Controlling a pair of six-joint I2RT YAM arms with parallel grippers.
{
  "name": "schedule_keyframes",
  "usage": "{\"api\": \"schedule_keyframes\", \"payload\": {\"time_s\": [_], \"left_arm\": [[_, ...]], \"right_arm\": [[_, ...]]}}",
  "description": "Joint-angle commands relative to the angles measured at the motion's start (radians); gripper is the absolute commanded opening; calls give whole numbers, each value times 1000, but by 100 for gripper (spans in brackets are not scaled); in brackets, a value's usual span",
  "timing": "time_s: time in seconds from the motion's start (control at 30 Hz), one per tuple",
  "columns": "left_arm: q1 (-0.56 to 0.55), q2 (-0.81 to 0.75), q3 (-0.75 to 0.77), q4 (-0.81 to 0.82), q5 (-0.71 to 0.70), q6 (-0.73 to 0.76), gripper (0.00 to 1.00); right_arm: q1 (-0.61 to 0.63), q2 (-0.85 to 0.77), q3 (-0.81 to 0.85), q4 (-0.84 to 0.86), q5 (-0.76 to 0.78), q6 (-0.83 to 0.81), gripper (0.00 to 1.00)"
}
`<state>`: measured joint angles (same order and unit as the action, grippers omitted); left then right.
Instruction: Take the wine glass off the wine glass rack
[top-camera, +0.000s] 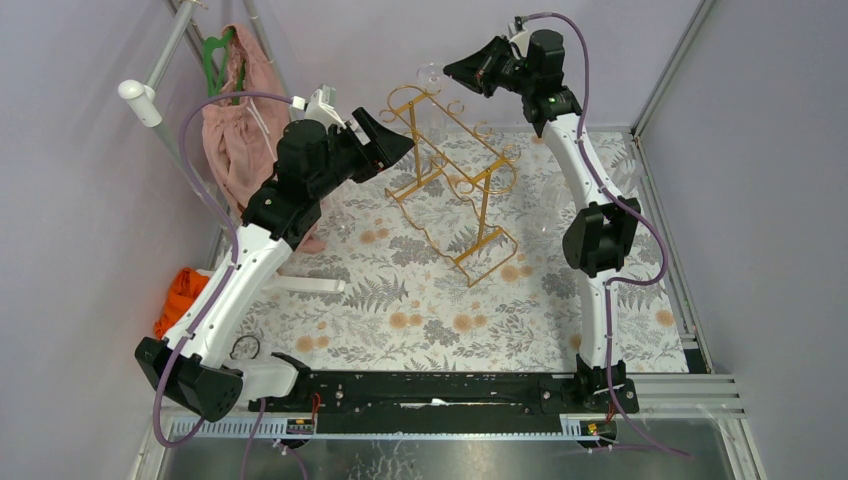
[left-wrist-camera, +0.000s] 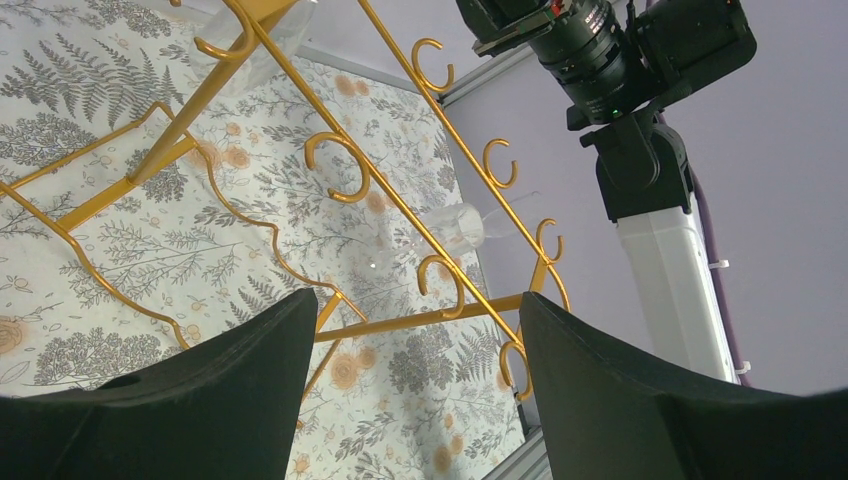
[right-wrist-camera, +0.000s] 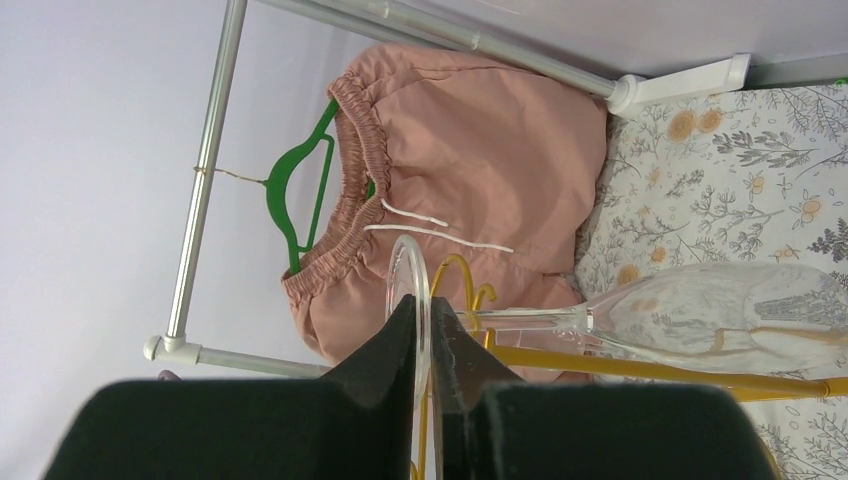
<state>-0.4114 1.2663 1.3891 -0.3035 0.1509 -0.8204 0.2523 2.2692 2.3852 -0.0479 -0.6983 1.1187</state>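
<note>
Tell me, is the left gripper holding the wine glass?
No, the left gripper is open and empty, facing the gold rack.

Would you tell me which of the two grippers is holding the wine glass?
The right gripper: it is shut on the round foot of the wine glass. The left gripper is open by the wine glass rack, holding nothing.

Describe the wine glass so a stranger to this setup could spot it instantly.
On the fern-print tablecloth stands a gold wire rack. At its far end is a clear stemmed wine glass. It alone has its round foot pinched in the right arm's jaws.
</note>
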Motion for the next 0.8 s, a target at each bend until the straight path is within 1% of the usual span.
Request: {"api": "schedule_keyframes", "payload": {"time_s": [0.0, 0.37, 0.4, 0.77], "left_arm": [[6, 1, -12, 65, 12, -2, 82], [6, 1, -22, 70, 15, -3, 82], [6, 0, -23, 70, 15, -3, 82], [8, -2, -28, 72, 16, -3, 82]], "right_arm": [[-7, -85, 55, 39, -18, 22, 0], [-27, -94, 49, 39, -21, 37, 0], [-27, -96, 46, 68, -21, 39, 0], [-49, -110, 27, 88, -4, 35, 0]]}}
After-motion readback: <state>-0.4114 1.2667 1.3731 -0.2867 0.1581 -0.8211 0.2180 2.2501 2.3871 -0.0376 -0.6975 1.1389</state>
